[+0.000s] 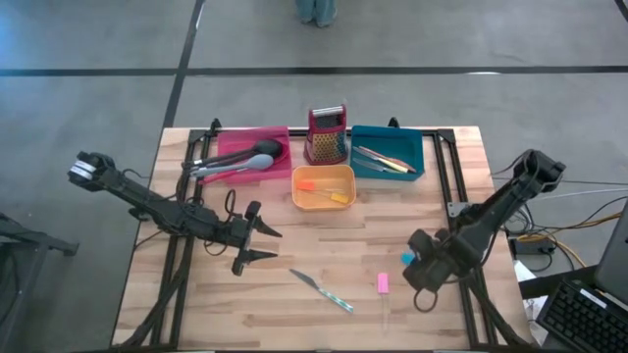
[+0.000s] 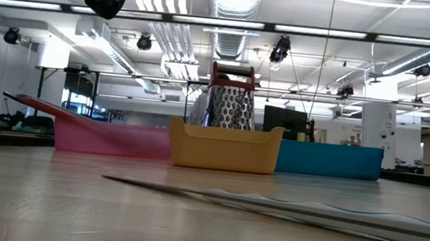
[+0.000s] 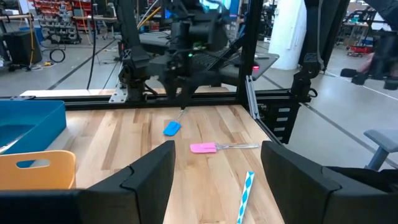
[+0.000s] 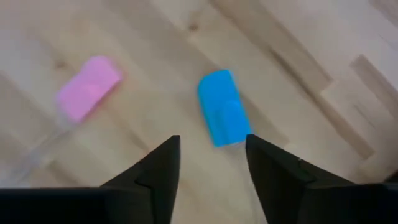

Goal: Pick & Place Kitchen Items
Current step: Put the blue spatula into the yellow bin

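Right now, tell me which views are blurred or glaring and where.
Right wrist view: soft all over, the blue piece and pink spatula smeared at the edges. Low view: the near knife is out of focus, the yellow tray sharper, ceiling lights glaring. Left wrist view: table and own fingers sharp. High view: even light, faint shadows.

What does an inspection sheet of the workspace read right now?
Surface: wooden table, bare boards in front.
Job's things: blue spatula and pink spatula loose; striped knife loose; others in pink tray, yellow tray, teal tray.
Clutter: red grater upright.
Grippers: left gripper open, idle; right gripper open above the blue spatula.
Cables: bundle off the right edge.
Surroundings: person's legs.
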`<state>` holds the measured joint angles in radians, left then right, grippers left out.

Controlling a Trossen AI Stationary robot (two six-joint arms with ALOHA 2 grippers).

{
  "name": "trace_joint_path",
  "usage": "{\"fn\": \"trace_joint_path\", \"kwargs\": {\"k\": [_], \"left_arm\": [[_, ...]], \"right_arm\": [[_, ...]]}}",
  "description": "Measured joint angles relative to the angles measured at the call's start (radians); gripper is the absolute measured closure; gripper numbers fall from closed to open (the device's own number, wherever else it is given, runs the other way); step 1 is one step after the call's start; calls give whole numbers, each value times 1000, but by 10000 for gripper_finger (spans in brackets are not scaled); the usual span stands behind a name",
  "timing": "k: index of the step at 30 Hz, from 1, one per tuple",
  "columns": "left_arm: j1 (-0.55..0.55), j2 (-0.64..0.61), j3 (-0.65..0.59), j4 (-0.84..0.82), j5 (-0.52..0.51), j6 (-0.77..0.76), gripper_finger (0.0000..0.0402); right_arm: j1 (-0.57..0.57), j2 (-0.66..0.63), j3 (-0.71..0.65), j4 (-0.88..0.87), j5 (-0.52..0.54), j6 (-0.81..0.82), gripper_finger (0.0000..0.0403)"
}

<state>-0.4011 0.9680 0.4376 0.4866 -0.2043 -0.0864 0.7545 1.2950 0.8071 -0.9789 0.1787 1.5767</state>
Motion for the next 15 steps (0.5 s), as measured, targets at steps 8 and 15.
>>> {"fn": "trace_joint_path", "kwargs": {"k": [8, 15], "left_arm": [[0, 0, -1, 0, 0, 0, 158], [0, 0, -1, -1, 0, 0, 158]], "right_arm": [[-32, 17, -87, 90, -4, -32, 163], [-42, 78, -127, 138, -45, -43, 133]]}}
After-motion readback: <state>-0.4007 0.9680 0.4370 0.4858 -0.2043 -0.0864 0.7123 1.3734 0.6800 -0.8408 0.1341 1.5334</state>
